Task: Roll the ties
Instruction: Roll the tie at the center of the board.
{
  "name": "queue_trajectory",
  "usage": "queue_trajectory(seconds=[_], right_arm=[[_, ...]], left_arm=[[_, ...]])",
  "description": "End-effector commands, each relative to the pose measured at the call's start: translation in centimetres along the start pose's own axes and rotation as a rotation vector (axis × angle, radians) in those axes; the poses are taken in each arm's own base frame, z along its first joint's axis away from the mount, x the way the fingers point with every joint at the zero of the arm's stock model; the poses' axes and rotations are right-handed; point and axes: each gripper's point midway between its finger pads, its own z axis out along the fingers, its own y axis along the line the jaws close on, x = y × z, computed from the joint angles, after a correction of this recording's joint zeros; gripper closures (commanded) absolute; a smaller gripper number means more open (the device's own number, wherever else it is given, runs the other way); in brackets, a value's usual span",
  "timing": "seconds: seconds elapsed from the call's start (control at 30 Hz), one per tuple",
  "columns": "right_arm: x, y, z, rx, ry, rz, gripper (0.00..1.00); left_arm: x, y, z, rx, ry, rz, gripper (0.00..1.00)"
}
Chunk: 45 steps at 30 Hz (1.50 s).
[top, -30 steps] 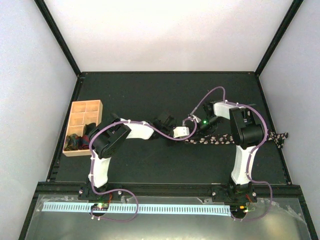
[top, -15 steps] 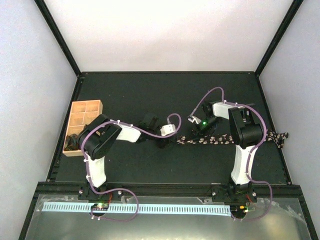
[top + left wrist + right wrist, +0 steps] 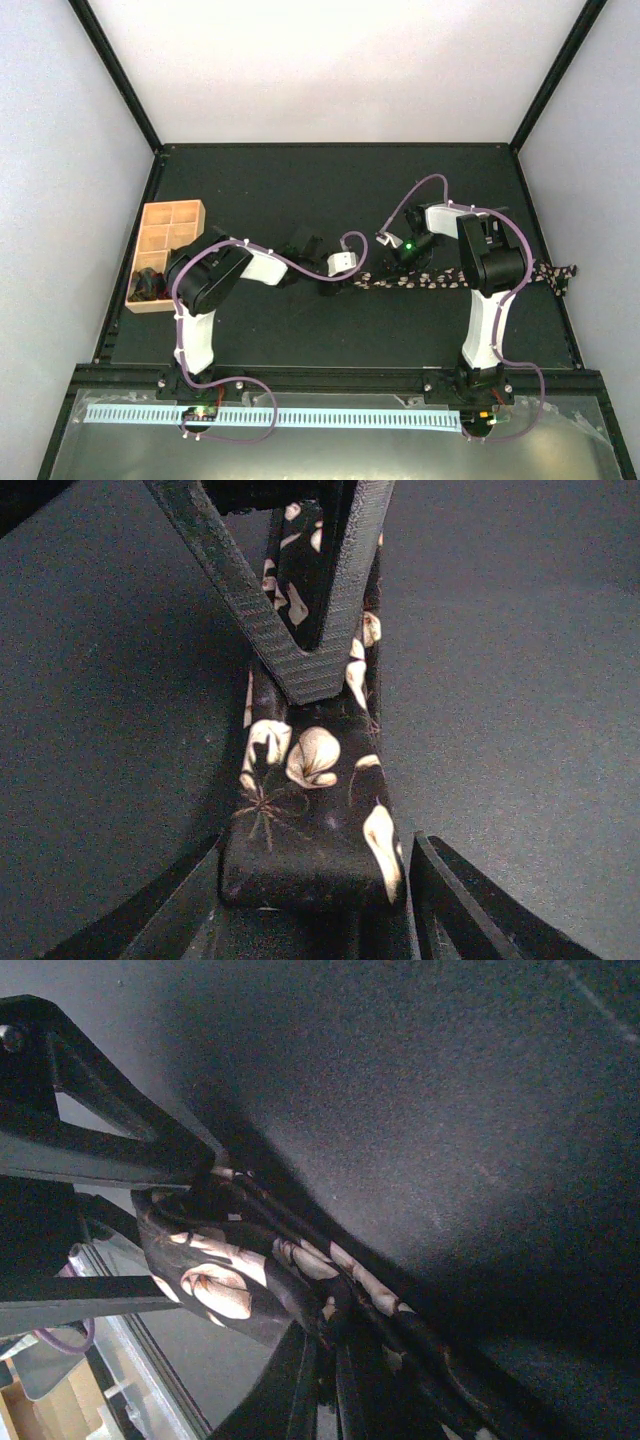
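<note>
The necktie point(image 3: 440, 281) lies almost at full length on the dark surface point(image 3: 300, 190), a dark floral strip running out past the right end effector point(image 3: 312, 685), its far tip hanging off the surface's edge. Only the end nearest the left end effector point(image 3: 318, 845) has been worked: the wrist views show it doubled over into one short fold, not a coil. I judge the roll as barely begun, with nearly the whole length left to wind.

The right end effector is closed on the necktie a little way up from that fold, its fingers meeting in a point on the cloth. The left end effector's jaws stand parted, one finger just beside each edge of the folded end; they do not visibly squeeze it.

Well to the left of the left end effector sits a wooden compartment tray point(image 3: 168, 212) with a dark bundle point(image 3: 150, 285) in its near corner, possibly a finished roll, though that is too small to tell.
</note>
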Motion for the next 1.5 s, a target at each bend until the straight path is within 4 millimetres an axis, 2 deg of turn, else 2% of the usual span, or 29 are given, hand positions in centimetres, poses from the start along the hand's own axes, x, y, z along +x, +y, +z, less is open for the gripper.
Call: queue_trajectory(seconds=[0.0,0.1,0.23,0.3,0.4,0.67,0.9,1.07,1.2,1.33,1.47], right_arm=[[0.5,-2.7,1.4,0.081,0.037,0.007,0.98],[0.5,-2.2,1.5,0.069,0.037,-0.003,0.98],[0.7,-2.1,1.9,0.068,0.043,-0.009,0.98],[0.7,-2.1,2.0,0.068,0.047,-0.006,0.98],[0.7,-2.1,2.0,0.065,0.046,-0.007,0.98],[0.6,-0.5,1.7,-0.004,0.024,-0.018,0.98],[1.3,-0.7,1.6,0.014,0.037,-0.023,0.97],[1.3,-1.0,0.8,0.042,0.037,-0.035,0.89],[1.3,-0.8,-1.1,0.045,0.021,-0.052,0.83],[1.1,0.8,-2.6,0.021,-0.007,-0.088,0.79],[0.5,2.7,-2.8,-0.079,-0.055,-0.043,0.71]], left_arm=[[-1.1,-0.3,0.2,0.027,-0.035,0.082,0.53],[-2.1,0.0,-0.3,0.001,-0.06,0.089,0.58],[-5.3,-0.2,-1.1,0.003,-0.131,0.09,0.61],[-6.3,-0.3,-0.9,0.008,-0.148,0.091,0.61],[-6.7,-0.5,0.2,0.024,-0.146,0.08,0.61],[-5.0,0.0,2.6,0.028,-0.099,0.037,0.61],[-1.9,0.6,4.1,-0.003,0.005,0.002,0.62],[0.1,0.6,3.8,-0.024,0.096,-0.004,0.64],[1.4,0.7,3.3,-0.047,0.169,-0.017,0.65],[2.3,0.4,3.0,-0.045,0.208,-0.02,0.66],[2.5,0.4,3.0,-0.045,0.217,-0.019,0.66]])
